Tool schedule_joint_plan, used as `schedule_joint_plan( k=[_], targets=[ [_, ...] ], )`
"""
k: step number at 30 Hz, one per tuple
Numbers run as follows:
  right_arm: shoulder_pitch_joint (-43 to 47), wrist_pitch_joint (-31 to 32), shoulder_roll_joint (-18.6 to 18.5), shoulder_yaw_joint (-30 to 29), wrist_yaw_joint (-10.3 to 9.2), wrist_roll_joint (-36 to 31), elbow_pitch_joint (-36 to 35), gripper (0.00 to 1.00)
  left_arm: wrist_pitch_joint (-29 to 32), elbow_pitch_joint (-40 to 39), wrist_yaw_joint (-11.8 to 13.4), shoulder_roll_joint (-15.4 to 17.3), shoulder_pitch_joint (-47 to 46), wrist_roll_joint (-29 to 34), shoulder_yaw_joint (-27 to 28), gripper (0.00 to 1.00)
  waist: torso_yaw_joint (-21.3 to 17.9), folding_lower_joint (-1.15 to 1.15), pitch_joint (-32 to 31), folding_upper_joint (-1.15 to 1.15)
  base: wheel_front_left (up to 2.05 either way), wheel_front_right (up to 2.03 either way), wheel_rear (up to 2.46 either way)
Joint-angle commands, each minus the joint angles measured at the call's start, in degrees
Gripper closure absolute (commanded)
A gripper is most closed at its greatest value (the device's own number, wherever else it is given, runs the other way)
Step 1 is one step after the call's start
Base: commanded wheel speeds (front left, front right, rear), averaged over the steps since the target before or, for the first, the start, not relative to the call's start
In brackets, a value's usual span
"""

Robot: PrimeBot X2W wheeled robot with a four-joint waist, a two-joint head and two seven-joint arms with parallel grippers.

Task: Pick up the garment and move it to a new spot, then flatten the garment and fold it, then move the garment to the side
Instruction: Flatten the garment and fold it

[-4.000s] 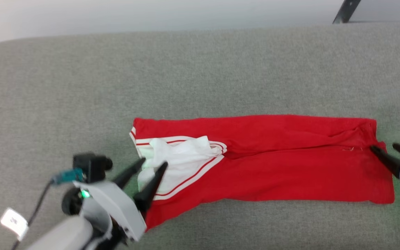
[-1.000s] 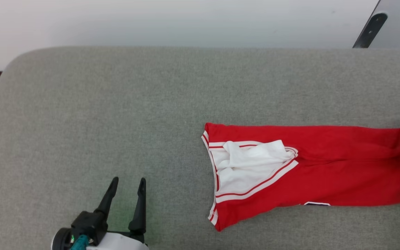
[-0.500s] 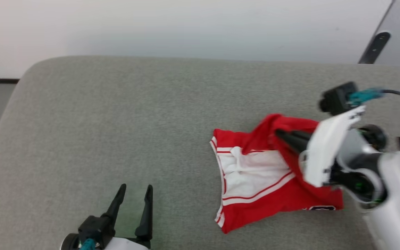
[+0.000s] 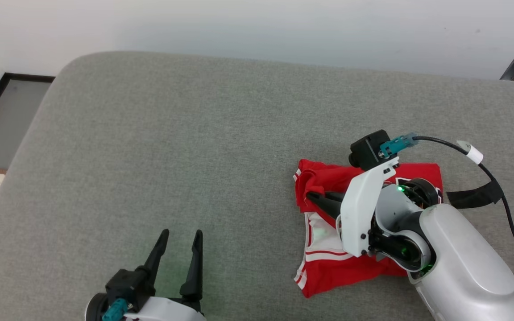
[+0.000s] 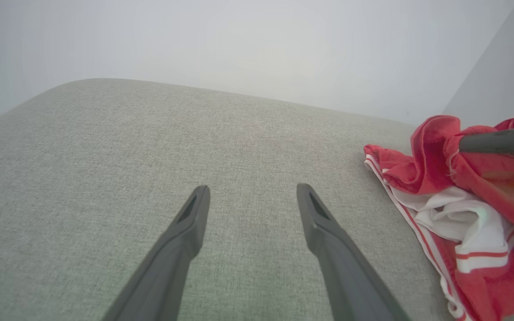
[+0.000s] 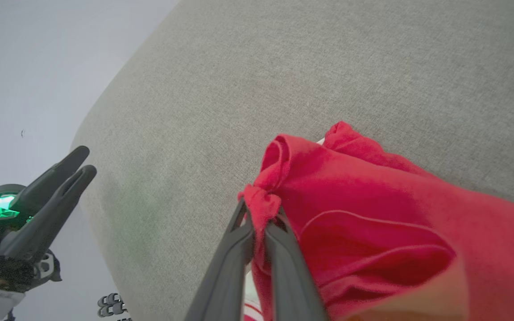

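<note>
Within right end effector (image 6: 261, 214): garment (image 6: 373, 200) (bunched)

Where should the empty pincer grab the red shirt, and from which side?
Probably the striped near corner of the garment, coming in from the left. That corner lies flat and pokes out toward the open left pincer, with bare cushion beside it. The right pincer pinches the bunched red edge farther up, so that part is taken.
</note>
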Motion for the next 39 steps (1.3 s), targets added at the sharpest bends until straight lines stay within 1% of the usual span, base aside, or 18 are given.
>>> schedule_joint_plan(
  k=[1,2,9,16,17,20,26,30,33,35,39],
  targets=[
    [-0.9,-1.4,0.2,0.7,-0.07,0.8,0.9,0.16,-0.2,0.2,0.3,0.0,-0.5,-0.4,0.1,0.00,-0.4,0.00,-0.3,0.00,0.00,0.00,0.00],
    [-0.9,-2.0,0.0,0.9,-0.07,1.1,1.5,0.00,-0.2,0.3,0.2,0.0,-0.7,-0.5,0.1,0.00,-0.6,0.00,-0.4,0.00,0.00,0.00,0.00],
    [-0.9,-5.1,-0.4,0.4,-0.07,4.5,3.1,0.00,-0.2,1.0,-0.5,0.0,-1.5,-0.2,0.6,0.00,-3.3,0.00,-2.0,0.00,0.00,0.00,0.00],
    [0.2,-8.0,-2.6,-0.5,-0.07,6.6,1.9,0.00,-0.2,2.1,-1.4,0.0,-2.2,0.5,1.8,0.00,-7.8,0.00,-4.1,0.00,0.00,0.00,0.00],
    [0.2,-8.0,-2.6,-0.5,-0.07,6.6,1.9,0.00,-0.2,2.1,-1.4,0.0,-2.2,0.5,1.8,0.00,-7.8,0.00,-4.1,0.00,0.00,0.00,0.00],
    [1.3,-9.5,-4.4,-0.9,-0.07,7.3,0.7,0.00,-0.2,2.5,-1.7,0.0,-2.7,0.7,2.4,0.00,-9.9,0.00,-4.9,0.00,0.00,0.00,0.00],
    [4.5,-12.5,-9.6,-2.0,-0.07,8.1,-1.9,0.00,-0.2,3.8,-2.4,0.1,-3.5,1.1,3.1,0.00,-13.5,0.00,-6.5,0.00,0.00,0.00,0.00],
    [7.5,-17.6,-14.5,-1.2,-0.07,5.2,-2.4,0.00,-0.2,5.5,-2.5,0.7,-3.8,1.6,3.5,0.00,-15.2,0.00,-7.8,0.00,0.00,0.00,0.00],
    [10.3,-22.1,-16.5,-2.6,-0.07,3.6,-0.9,0.00,-0.2,6.5,-2.5,1.1,-3.7,1.7,4.0,0.00,-16.2,0.00,-8.9,0.00,0.00,0.00,0.00],
    [12.0,-25.2,-17.1,-4.4,-0.07,3.2,0.2,0.00,-0.2,6.9,-2.5,1.4,-3.4,2.0,4.5,0.00,-17.0,0.00,-9.5,0.00,0.00,0.00,0.00],
    [15.4,-30.6,-16.9,-8.2,-0.07,3.0,1.2,0.00,-0.2,7.0,-2.4,2.1,-2.5,2.2,5.5,0.00,-18.2,0.00,-10.1,0.00,0.00,0.00,0.00]
  ],
)
